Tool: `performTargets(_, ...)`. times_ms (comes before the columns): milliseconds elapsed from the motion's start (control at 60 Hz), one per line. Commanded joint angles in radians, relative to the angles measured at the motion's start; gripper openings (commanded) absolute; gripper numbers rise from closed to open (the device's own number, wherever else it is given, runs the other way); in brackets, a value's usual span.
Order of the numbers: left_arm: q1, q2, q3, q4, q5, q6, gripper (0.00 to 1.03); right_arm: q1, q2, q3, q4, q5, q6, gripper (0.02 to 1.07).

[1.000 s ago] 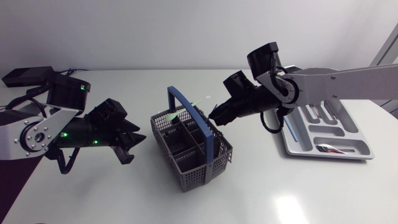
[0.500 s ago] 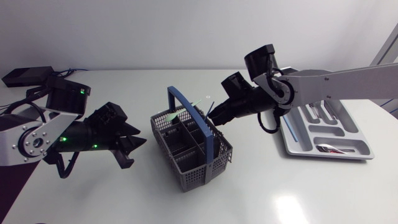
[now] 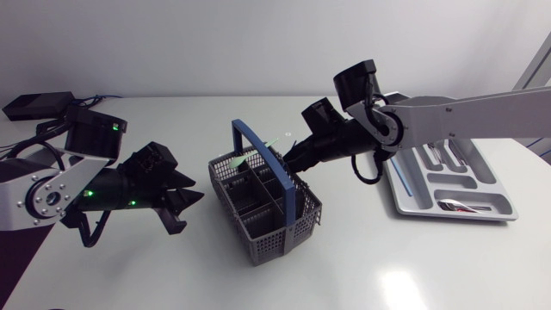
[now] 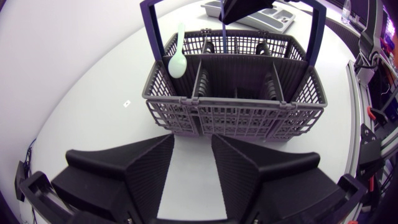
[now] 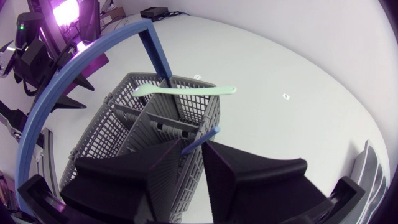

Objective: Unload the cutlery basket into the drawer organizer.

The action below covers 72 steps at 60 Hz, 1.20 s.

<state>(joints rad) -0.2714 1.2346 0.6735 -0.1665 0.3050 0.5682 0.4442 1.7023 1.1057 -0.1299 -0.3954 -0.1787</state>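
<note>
The grey cutlery basket (image 3: 277,234) with a blue hoop handle (image 3: 256,139) stands mid-table. A pale green spoon (image 3: 257,154) (image 5: 186,91) (image 4: 176,58) leans out of its far corner. My right gripper (image 3: 293,162) (image 5: 198,148) hangs over the basket's far right compartment. Its fingers are a narrow gap apart around the tip of a blue-handled utensil (image 5: 201,138) (image 4: 224,41) that stands in the basket. My left gripper (image 3: 191,196) (image 4: 193,140) is open just left of the basket, nothing between its fingers. The grey drawer organizer (image 3: 405,203) lies at the right.
The organizer holds a few cutlery pieces (image 3: 453,205) in its compartments. A black box (image 3: 34,105) sits at the table's far left corner. Bare tabletop lies in front of the basket and between basket and organizer.
My right gripper has shifted a little left, closer over the basket, and its fingers have drawn nearer together around the blue handle. The left arm has barely moved.
</note>
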Motion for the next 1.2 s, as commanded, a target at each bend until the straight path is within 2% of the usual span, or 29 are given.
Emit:
performTargets(0,-0.011,-0.014,-0.026,-0.007,-0.004,-0.022,0.46,0.008,0.031,0.029,0.013,0.001,0.028,0.17)
performTargets(183,-0.02,-0.014,-0.031,-0.007,-0.006,-0.025,0.46,0.017,0.049,0.031,0.023,-0.013,0.033,0.1)
performTargets(533,-0.022,-0.027,-0.037,-0.007,-0.007,-0.028,0.46,0.031,0.034,0.023,0.039,-0.002,0.041,0.1)
performTargets(583,-0.02,-0.03,-0.037,-0.008,-0.009,-0.028,0.46,0.031,0.037,0.023,0.041,0.003,0.042,0.19)
performTargets(600,-0.02,-0.032,-0.037,-0.008,-0.01,-0.028,0.46,0.031,0.039,0.025,0.041,0.004,0.044,0.26)
performTargets(617,-0.02,-0.032,-0.037,-0.008,-0.01,-0.028,0.46,0.031,0.039,0.026,0.041,0.004,0.045,0.39)
performTargets(633,-0.02,-0.034,-0.035,-0.008,-0.012,-0.028,0.46,0.031,0.039,0.026,0.041,0.004,0.045,0.43)
performTargets(700,-0.022,-0.034,-0.034,-0.008,-0.015,-0.028,0.46,0.031,0.04,0.031,0.041,0.004,0.048,0.53)
performTargets(1050,-0.035,-0.032,-0.035,-0.007,-0.023,-0.03,0.46,0.034,0.102,0.094,0.041,0.013,0.059,0.52)
performTargets(1183,-0.035,-0.027,-0.034,-0.005,-0.023,-0.028,0.46,0.036,0.117,0.112,0.041,0.013,0.062,0.35)
